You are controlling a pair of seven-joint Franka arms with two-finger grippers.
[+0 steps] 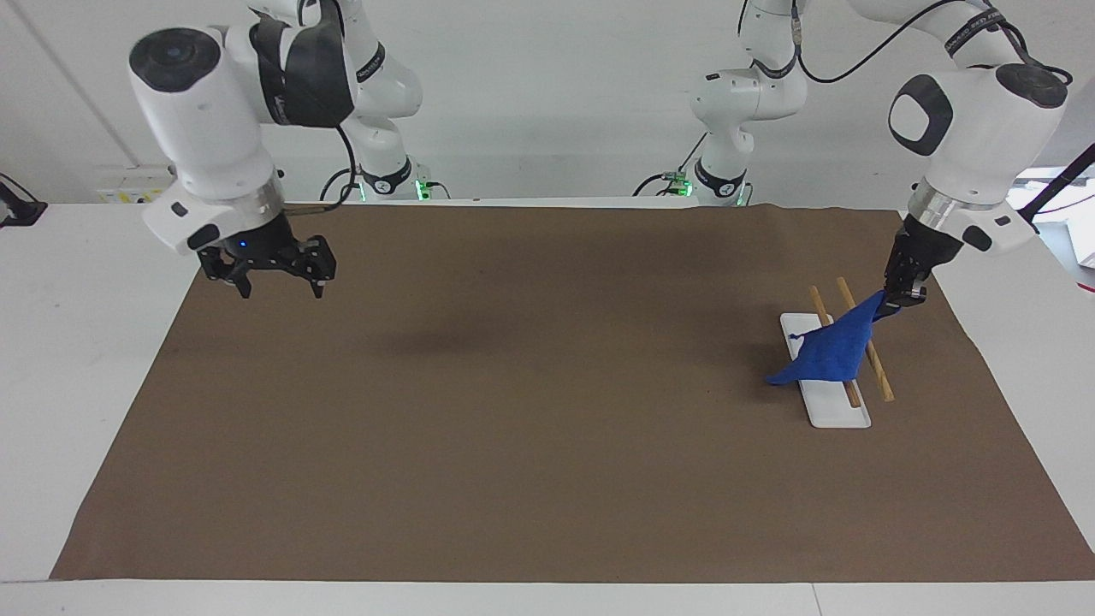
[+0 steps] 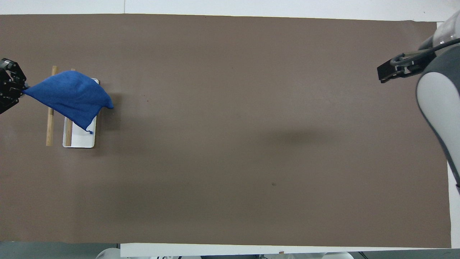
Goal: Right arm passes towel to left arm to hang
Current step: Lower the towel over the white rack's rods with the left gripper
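The blue towel (image 1: 825,355) lies draped across the two wooden rods (image 1: 881,376) of a small rack with a white base (image 1: 838,415). Its lower end hangs down to the base on the side toward the right arm. My left gripper (image 1: 902,295) is shut on the towel's upper corner, over the mat beside the rack. In the overhead view the left gripper (image 2: 9,90) is at the picture's edge and the towel (image 2: 68,95) covers the rods (image 2: 49,126). My right gripper (image 1: 281,289), with a blue light, is open and empty over the mat's corner at the right arm's end.
A brown mat (image 1: 530,428) covers most of the white table (image 1: 77,342). The rack (image 2: 79,138) stands at the left arm's end of the mat. Part of the right gripper (image 2: 387,71) shows in the overhead view.
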